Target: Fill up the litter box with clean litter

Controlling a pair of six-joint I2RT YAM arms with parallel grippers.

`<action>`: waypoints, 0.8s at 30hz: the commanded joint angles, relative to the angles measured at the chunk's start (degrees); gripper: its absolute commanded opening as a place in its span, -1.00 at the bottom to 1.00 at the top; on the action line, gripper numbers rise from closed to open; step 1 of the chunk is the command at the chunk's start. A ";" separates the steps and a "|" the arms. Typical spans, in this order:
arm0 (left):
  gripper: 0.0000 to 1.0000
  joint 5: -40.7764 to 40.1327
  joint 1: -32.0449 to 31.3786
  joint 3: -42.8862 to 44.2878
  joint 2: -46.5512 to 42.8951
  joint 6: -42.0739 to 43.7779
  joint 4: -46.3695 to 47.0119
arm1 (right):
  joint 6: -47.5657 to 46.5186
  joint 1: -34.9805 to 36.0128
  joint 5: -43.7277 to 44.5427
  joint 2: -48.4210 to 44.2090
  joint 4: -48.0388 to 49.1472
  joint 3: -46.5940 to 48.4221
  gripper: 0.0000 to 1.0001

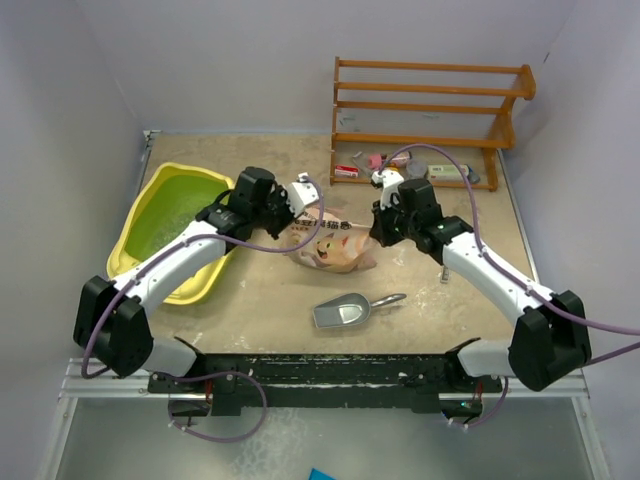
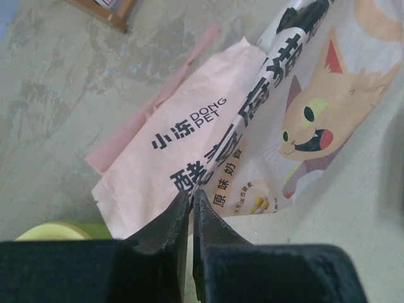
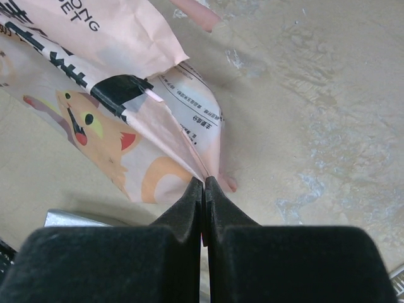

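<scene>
The yellow litter box (image 1: pixel 141 238) sits at the left, with pale green litter (image 1: pixel 178 212) inside; a sliver of its rim shows in the left wrist view (image 2: pixel 50 230). The peach-pink litter bag (image 1: pixel 330 245) with the cat picture hangs between both arms, above the table's middle. My left gripper (image 2: pixel 190 194) is shut on the bag's left edge (image 2: pixel 189 139). My right gripper (image 3: pixel 203 182) is shut on the bag's right edge (image 3: pixel 126 120). In the top view the left gripper (image 1: pixel 295 205) and right gripper (image 1: pixel 378 215) flank the bag.
A silver metal scoop (image 1: pixel 350 310) lies on the table in front of the bag; its edge shows in the right wrist view (image 3: pixel 69 218). A wooden rack (image 1: pixel 430 105) with small items stands at the back right. Grey walls enclose the table.
</scene>
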 commanded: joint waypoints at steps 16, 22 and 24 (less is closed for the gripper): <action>-0.56 13.85 1.46 -1.34 -8.66 -13.63 6.47 | 4.39 -2.38 -2.88 -9.96 -4.81 -0.15 -0.15; -0.49 12.83 1.49 1.21 -7.32 -21.52 5.04 | 12.88 -2.61 9.16 -13.95 -5.78 0.62 -0.15; -0.52 11.91 1.54 2.45 -6.73 -23.36 3.66 | 14.42 -3.35 10.65 -14.62 -7.66 2.36 -0.15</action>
